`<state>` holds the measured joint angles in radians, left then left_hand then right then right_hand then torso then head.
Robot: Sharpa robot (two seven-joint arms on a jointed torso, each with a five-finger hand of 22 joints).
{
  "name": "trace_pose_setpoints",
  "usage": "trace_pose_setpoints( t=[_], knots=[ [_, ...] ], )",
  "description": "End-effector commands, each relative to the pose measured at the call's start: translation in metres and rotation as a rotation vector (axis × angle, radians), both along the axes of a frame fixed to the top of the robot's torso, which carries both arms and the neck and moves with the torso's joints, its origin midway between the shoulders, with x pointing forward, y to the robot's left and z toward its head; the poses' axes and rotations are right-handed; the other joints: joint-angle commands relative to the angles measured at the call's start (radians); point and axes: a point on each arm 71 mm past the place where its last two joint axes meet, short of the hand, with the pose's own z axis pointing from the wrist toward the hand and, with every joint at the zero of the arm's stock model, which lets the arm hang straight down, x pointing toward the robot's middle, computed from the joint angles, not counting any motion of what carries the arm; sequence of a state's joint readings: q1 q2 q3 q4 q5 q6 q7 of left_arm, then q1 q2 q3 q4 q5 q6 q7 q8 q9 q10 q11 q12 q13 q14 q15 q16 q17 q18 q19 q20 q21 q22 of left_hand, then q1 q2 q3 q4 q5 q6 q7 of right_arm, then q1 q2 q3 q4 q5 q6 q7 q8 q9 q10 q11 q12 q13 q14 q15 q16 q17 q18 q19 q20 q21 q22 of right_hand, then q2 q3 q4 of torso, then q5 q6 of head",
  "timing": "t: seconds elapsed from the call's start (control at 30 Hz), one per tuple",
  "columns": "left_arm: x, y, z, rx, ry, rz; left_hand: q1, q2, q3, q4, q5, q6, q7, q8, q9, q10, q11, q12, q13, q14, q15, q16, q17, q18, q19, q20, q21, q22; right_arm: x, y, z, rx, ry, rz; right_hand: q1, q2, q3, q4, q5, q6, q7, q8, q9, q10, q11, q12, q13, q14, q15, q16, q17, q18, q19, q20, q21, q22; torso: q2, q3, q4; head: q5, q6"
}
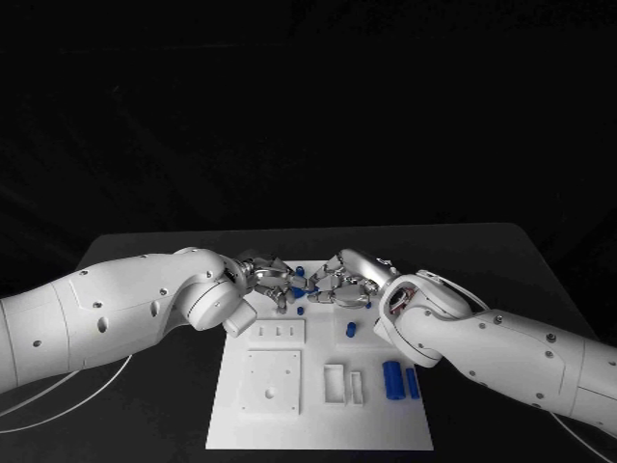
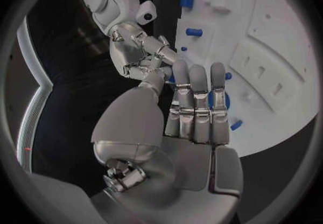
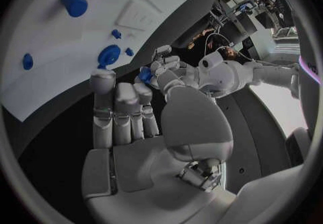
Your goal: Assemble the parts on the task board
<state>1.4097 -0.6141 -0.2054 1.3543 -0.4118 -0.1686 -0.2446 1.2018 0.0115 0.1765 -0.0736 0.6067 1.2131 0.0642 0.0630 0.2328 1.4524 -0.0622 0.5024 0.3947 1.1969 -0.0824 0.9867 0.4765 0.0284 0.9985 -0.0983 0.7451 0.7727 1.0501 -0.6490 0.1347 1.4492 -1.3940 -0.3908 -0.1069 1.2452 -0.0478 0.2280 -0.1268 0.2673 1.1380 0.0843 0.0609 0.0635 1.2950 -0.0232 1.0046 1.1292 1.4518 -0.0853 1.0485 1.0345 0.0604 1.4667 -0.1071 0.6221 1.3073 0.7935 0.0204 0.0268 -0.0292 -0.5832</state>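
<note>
The white task board (image 1: 323,424) lies in the middle of the table. My left hand (image 1: 264,280) and right hand (image 1: 343,282) meet fingertip to fingertip over its far end. The left hand (image 3: 163,69) pinches a small blue part (image 3: 145,75) between thumb and fingers. It appears between the two hands as the small blue part (image 1: 298,289). My right hand (image 3: 131,113) has its fingers straight and close together with nothing in them. A blue disc (image 2: 220,100) sits on the board behind the left hand's fingers (image 2: 198,100).
Two blue cylinders (image 1: 392,379) lie side by side at the board's near right. A shorter blue piece (image 1: 350,329) lies mid-board and a small blue peg (image 1: 283,311) sits beside the left hand. A square raised plate (image 1: 271,381) and white blocks (image 1: 345,383) occupy the near part.
</note>
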Motion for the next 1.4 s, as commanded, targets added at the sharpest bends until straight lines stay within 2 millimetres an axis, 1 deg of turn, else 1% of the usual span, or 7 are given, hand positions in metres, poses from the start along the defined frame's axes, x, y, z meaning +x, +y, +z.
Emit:
trace_pose_setpoints(
  t=[0.03,0.3,0.53,0.77,1.07,1.27,1.4],
  knots=[
    [0.0027,0.0033,0.0018,-0.007,-0.020,0.024,0.008,0.005,0.001,-0.007,0.006,0.114,-0.097,0.004,0.816,-0.005,-0.013,-0.004,0.002,0.002,-0.005,0.002,0.002,-0.014,-0.004,-0.006,0.004,0.002,-0.0023,0.0005,-0.0008,0.015,-0.002,0.017,0.005,-0.005,-0.005,-0.002,0.002,-0.005,-0.001,0.001,0.001,-0.005,0.003,-0.003,0.000,0.000,0.000,-0.007,-0.001,0.009,0.038,0.001,-0.005,0.074,0.000,-0.0001,0.0001,0.000,-0.002],
    [0.0022,0.0039,0.0011,-0.004,-0.014,0.020,0.001,0.005,-0.007,-0.014,0.003,0.130,-0.102,0.004,0.822,0.006,-0.016,0.004,0.011,0.009,-0.007,0.011,0.012,-0.013,0.003,-0.006,0.002,0.012,-0.0026,-0.0017,-0.0008,0.024,-0.008,0.012,0.008,0.001,0.001,-0.005,0.000,0.001,-0.003,0.002,0.001,-0.004,0.002,-0.002,0.000,0.000,-0.001,-0.006,0.000,0.009,0.039,0.000,-0.006,0.074,0.000,0.0006,0.0005,0.001,-0.003],
    [0.0006,0.0023,0.0002,-0.005,-0.001,0.002,-0.005,0.008,-0.011,-0.016,0.003,0.134,-0.105,0.005,0.842,0.007,-0.018,0.013,0.024,0.013,-0.009,0.015,0.021,-0.013,0.007,-0.008,0.001,0.021,-0.0023,-0.0018,-0.0007,0.028,-0.012,0.007,0.010,0.008,0.035,-0.020,-0.030,0.016,-0.006,0.001,0.001,-0.004,-0.001,0.001,0.001,0.000,-0.003,-0.006,0.001,0.007,0.040,-0.002,-0.004,0.076,-0.001,-0.0002,0.0006,-0.002,-0.004],
    [0.0001,0.0017,0.0000,-0.013,0.007,0.003,-0.006,0.013,-0.010,-0.014,-0.001,0.133,-0.105,0.004,0.844,0.006,-0.018,0.012,0.025,0.013,-0.009,0.014,0.022,-0.014,0.007,-0.008,-0.001,0.023,-0.0021,-0.0011,-0.0011,0.024,-0.012,0.009,-0.003,-0.005,0.032,-0.020,-0.017,0.009,-0.005,0.001,0.001,-0.006,0.001,-0.002,-0.002,0.000,-0.002,-0.008,0.000,0.007,0.039,-0.001,-0.008,0.075,-0.001,-0.0003,0.0003,-0.002,-0.004],
    [0.0005,0.0023,0.0001,-0.023,0.009,0.022,-0.012,0.023,-0.012,-0.008,-0.015,0.138,-0.107,0.006,0.848,0.011,-0.019,0.014,0.028,0.017,-0.010,0.014,0.024,-0.014,0.011,-0.008,-0.004,0.025,-0.0026,0.0004,-0.0010,0.025,-0.017,0.010,-0.016,-0.026,-0.050,0.008,0.051,-0.042,0.009,0.001,0.001,-0.013,0.010,-0.012,-0.013,0.000,0.004,-0.012,-0.003,0.015,0.040,0.005,-0.018,0.073,-0.001,-0.0001,0.0018,0.000,-0.003],
    [0.0009,0.0027,0.0000,-0.024,0.009,0.032,-0.018,0.028,-0.016,-0.006,-0.016,0.144,-0.111,0.005,0.873,0.014,-0.022,0.025,0.042,0.022,-0.013,0.020,0.035,-0.016,0.017,-0.012,-0.005,0.033,-0.0033,0.0016,-0.0014,0.028,-0.018,0.013,0.005,-0.018,-0.147,0.031,0.073,-0.066,0.013,0.002,0.001,-0.019,0.015,-0.016,-0.021,-0.001,0.008,-0.014,-0.007,0.022,0.040,0.010,-0.028,0.072,0.000,0.0003,0.0004,0.001,-0.003],
    [0.0007,0.0022,-0.0004,-0.022,0.013,0.028,-0.018,0.029,-0.016,-0.006,-0.015,0.143,-0.112,0.006,0.883,0.013,-0.023,0.029,0.048,0.022,-0.014,0.023,0.039,-0.016,0.017,-0.012,-0.005,0.038,-0.0036,0.0024,-0.0015,0.031,-0.021,0.012,0.008,-0.017,-0.161,0.034,0.074,-0.070,0.015,0.001,0.001,-0.020,0.015,-0.017,-0.023,-0.002,0.008,-0.014,-0.008,0.023,0.041,0.010,-0.029,0.072,0.000,0.0010,0.0008,0.001,-0.004]
  ],
)
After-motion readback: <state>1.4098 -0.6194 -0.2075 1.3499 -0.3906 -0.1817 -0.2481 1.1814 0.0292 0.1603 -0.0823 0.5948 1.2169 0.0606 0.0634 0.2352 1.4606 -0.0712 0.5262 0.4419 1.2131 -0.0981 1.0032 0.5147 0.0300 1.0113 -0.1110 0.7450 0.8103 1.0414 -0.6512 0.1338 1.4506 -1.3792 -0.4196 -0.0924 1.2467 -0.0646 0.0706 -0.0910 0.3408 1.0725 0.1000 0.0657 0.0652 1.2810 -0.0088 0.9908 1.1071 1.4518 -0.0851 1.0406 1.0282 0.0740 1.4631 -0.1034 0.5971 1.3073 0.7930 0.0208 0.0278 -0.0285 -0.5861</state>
